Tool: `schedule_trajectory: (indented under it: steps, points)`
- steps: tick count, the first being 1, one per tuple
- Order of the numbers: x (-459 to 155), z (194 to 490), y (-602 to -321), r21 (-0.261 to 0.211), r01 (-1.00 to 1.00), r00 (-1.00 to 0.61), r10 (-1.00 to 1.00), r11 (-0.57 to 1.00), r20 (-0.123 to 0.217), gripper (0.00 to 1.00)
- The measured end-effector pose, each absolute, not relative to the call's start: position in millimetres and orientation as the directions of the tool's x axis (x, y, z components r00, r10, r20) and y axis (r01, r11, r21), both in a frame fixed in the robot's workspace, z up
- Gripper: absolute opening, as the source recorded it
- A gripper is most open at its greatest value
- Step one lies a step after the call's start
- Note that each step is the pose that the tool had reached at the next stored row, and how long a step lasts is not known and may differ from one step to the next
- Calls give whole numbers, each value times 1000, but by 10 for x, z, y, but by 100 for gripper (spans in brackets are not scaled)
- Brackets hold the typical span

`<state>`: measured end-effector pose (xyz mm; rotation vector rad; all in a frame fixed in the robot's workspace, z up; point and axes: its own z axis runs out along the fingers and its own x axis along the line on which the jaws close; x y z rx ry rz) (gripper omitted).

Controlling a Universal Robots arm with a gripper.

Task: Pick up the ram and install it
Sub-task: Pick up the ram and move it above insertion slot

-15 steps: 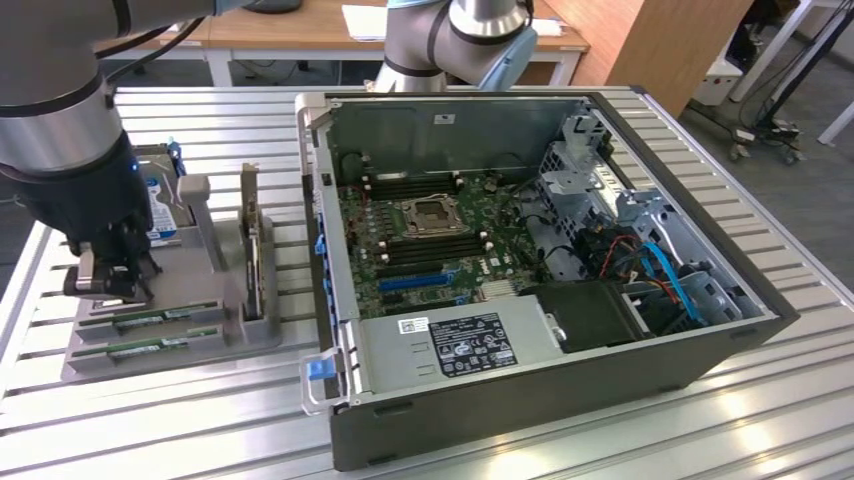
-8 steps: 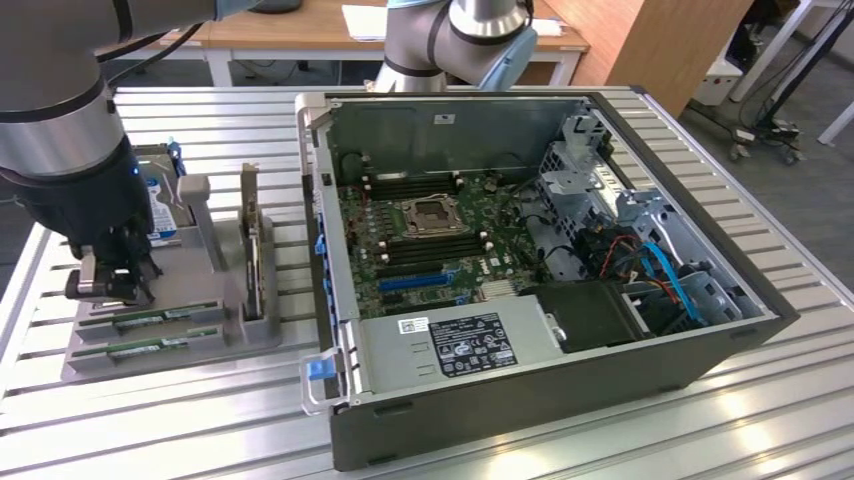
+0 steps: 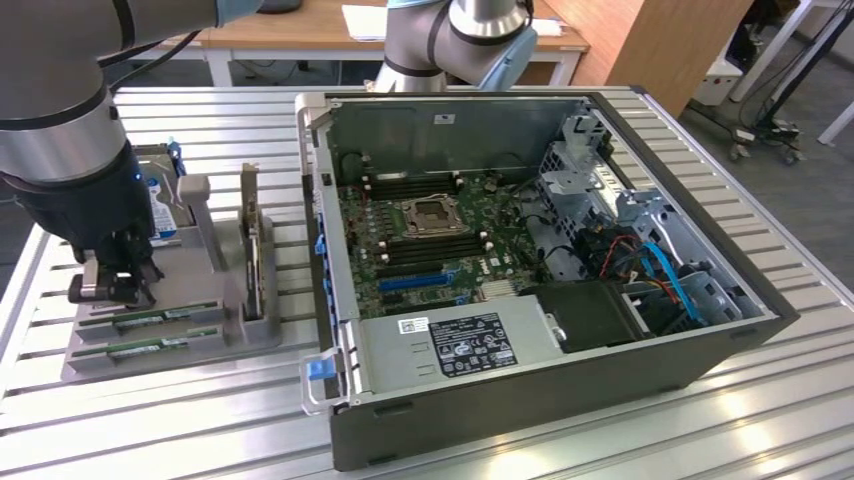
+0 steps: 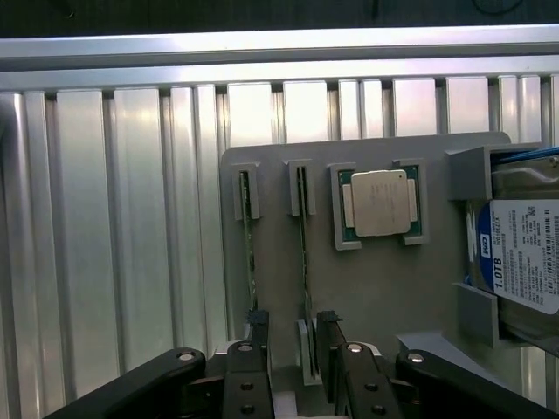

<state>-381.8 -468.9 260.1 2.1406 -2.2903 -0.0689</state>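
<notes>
Two green ram sticks stand on edge in slots of a grey holder (image 3: 200,345) on the exterior view's left, one (image 3: 167,318) behind the other (image 3: 150,346). In the wrist view they appear as thin green edges, one (image 4: 247,236) outside the fingers and one (image 4: 303,236) running in between them. My gripper (image 3: 114,288) (image 4: 292,325) hovers low over the holder's end, open, its black fingers (image 4: 256,327) straddling that second ram stick without closing on it.
The holder also carries a CPU (image 4: 380,202), a hard drive with a blue-white label (image 4: 524,253) and an upright dark expansion card (image 3: 250,235). An open computer case (image 3: 694,330) with its motherboard (image 3: 427,225) sits on the slatted metal table (image 3: 160,430) to the exterior view's right.
</notes>
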Motion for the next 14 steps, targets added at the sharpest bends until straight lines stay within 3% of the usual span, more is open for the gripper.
schedule_trajectory:
  steps: [14]
  points:
    - [-3827,2562,-4732,36,-997,-66,-997,65,-27,36]
